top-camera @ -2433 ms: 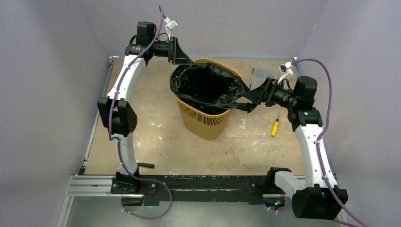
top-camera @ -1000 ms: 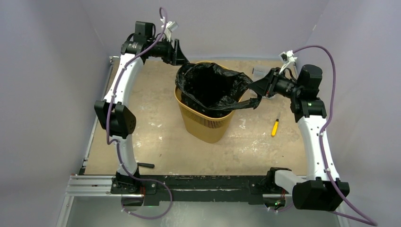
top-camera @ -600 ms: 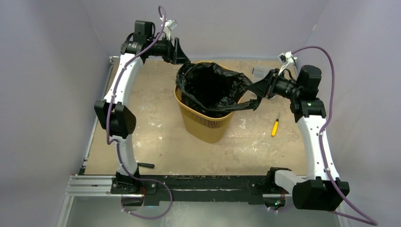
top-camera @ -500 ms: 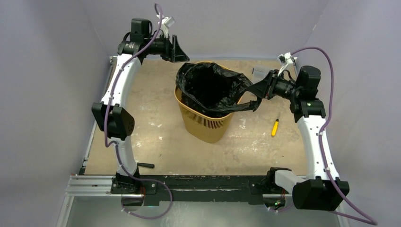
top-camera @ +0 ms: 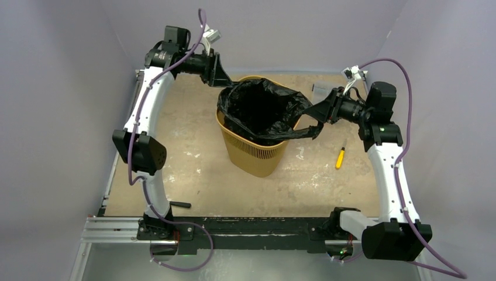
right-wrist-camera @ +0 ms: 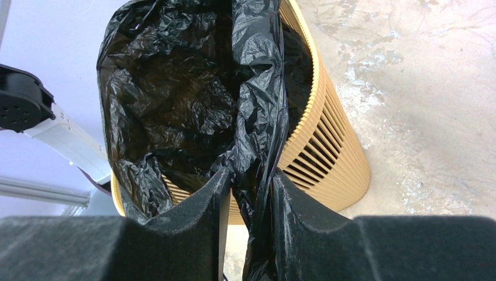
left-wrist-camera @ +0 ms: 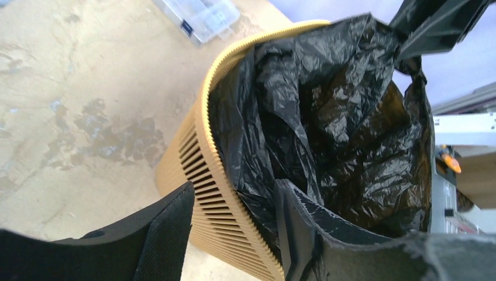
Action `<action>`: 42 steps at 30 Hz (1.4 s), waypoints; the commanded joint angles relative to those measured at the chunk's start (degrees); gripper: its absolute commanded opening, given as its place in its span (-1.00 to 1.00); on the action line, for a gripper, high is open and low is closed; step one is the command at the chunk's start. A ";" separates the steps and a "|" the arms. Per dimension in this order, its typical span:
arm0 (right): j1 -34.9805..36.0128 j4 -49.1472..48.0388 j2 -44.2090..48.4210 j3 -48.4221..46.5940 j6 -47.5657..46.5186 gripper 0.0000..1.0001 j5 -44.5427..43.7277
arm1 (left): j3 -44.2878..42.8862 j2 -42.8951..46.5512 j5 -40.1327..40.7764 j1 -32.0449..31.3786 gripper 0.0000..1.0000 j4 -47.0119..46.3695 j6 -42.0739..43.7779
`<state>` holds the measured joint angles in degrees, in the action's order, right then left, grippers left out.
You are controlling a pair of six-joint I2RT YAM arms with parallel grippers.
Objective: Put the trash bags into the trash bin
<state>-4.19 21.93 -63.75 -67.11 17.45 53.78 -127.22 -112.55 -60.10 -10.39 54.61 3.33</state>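
Note:
The orange-yellow mesh trash bin point(top-camera: 251, 155) stands mid-table with the black trash bag point(top-camera: 263, 108) lining its mouth. My left gripper point(top-camera: 227, 81) is at the bin's far-left rim. In the left wrist view it point(left-wrist-camera: 234, 187) is open and straddles the bin wall point(left-wrist-camera: 187, 158). One finger is outside and clear of the mesh, the other inside against the bag film point(left-wrist-camera: 339, 117). My right gripper point(top-camera: 317, 111) holds the bag's right edge out past the rim. In the right wrist view it point(right-wrist-camera: 251, 174) has bunched film point(right-wrist-camera: 175, 88) between its fingers, beside the bin point(right-wrist-camera: 333, 152).
A yellow-handled screwdriver point(top-camera: 339, 158) lies right of the bin. A small clear plastic box point(top-camera: 320, 89) sits at the back right, also in the left wrist view point(left-wrist-camera: 202, 14). A short black item point(top-camera: 181, 205) lies near the front left. Purple walls enclose the table.
The right gripper rose and swung toward the back with the bag edge, then stayed nearly still. The left gripper lifted, then came down and right onto the bin's far-left rim.

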 commanded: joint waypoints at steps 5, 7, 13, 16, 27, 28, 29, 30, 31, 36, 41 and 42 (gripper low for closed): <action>0.05 0.16 1.46 0.42 -0.95 -0.30 1.51 | -3.13 -1.07 0.12 -2.35 -0.54 5.27 4.73; 0.05 0.13 1.57 0.50 -0.93 -0.30 1.46 | -3.36 -0.71 0.32 -2.35 -0.85 5.37 5.18; 0.05 -0.83 1.64 0.58 -0.48 -0.32 -0.05 | 5.84 7.37 11.26 -1.54 -1.00 -10.93 -4.01; 0.07 -0.75 1.82 0.30 -0.14 -0.32 -0.89 | 16.82 15.44 15.83 -1.06 -1.00 -26.95 -11.37; 0.05 0.20 6.00 1.65 -0.05 -0.31 -3.88 | 42.83 30.44 23.70 -0.94 -1.00 -54.70 -21.46; 0.05 -0.13 6.46 2.04 0.11 -0.31 -3.67 | 44.02 30.87 24.19 -0.94 -1.00 -56.27 -21.77; 0.05 -0.30 6.78 2.40 0.16 -0.31 -3.87 | 44.96 31.12 24.43 -0.94 -1.00 -56.81 -21.94; 0.05 -0.78 7.10 2.72 0.32 -0.33 -3.94 | 45.09 31.04 24.49 -0.94 -1.00 -56.29 -21.66; 0.05 -1.58 7.27 3.03 0.83 -0.35 -3.99 | 44.67 30.61 24.22 -0.94 -1.00 -55.79 -21.25; 0.05 -5.21 7.04 2.77 3.23 -0.48 -3.55 | 38.65 27.19 22.17 -0.94 -0.44 -54.81 -19.22; 0.05 -5.82 5.22 0.89 3.12 -0.50 -2.69 | 30.36 24.05 22.48 -1.03 0.15 -51.83 -14.99; 0.05 -5.83 4.88 0.58 3.11 -0.50 -2.51 | 29.57 23.85 21.73 -1.10 0.21 -52.69 -14.35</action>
<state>-4.16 18.98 -57.63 -64.27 19.92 50.28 -91.68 -88.68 -36.99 -11.64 5.23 -14.79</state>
